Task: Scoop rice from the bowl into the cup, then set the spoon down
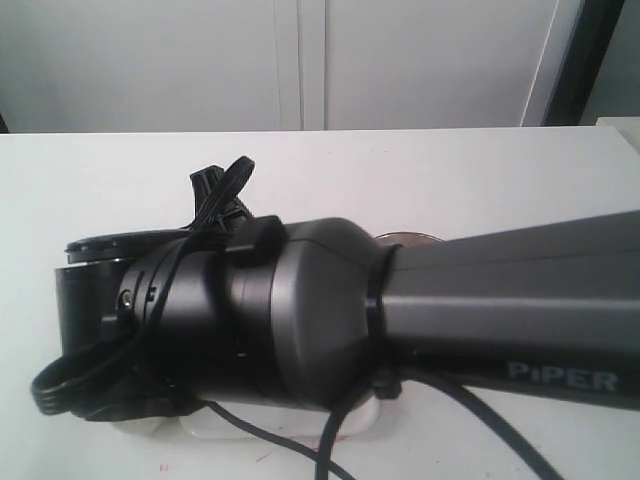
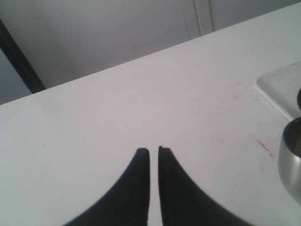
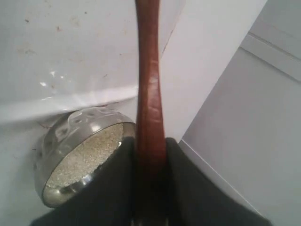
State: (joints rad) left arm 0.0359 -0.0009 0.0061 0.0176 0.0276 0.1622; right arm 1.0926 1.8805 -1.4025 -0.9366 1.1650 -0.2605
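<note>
In the right wrist view my right gripper (image 3: 150, 141) is shut on the long handle of the reddish-brown wooden spoon (image 3: 148, 70). The spoon's oval end runs out of the frame. Beside the jaws sits the shiny steel bowl (image 3: 56, 141), holding off-white rice (image 3: 87, 155). The left wrist view shows my left gripper (image 2: 154, 150) nearly shut and empty above bare table. The steel cup (image 2: 291, 165) shows at that frame's edge, apart from the fingers. In the exterior view the right arm (image 1: 300, 320) hides nearly everything; only a sliver of a steel rim (image 1: 410, 238) shows behind it.
A white tray (image 2: 282, 89) lies beside the cup, and its edge (image 1: 300, 425) peeks out under the arm. Black cables (image 1: 60, 385) loop off the wrist. The white table (image 2: 94, 117) carries faint red marks. A pale wall stands behind.
</note>
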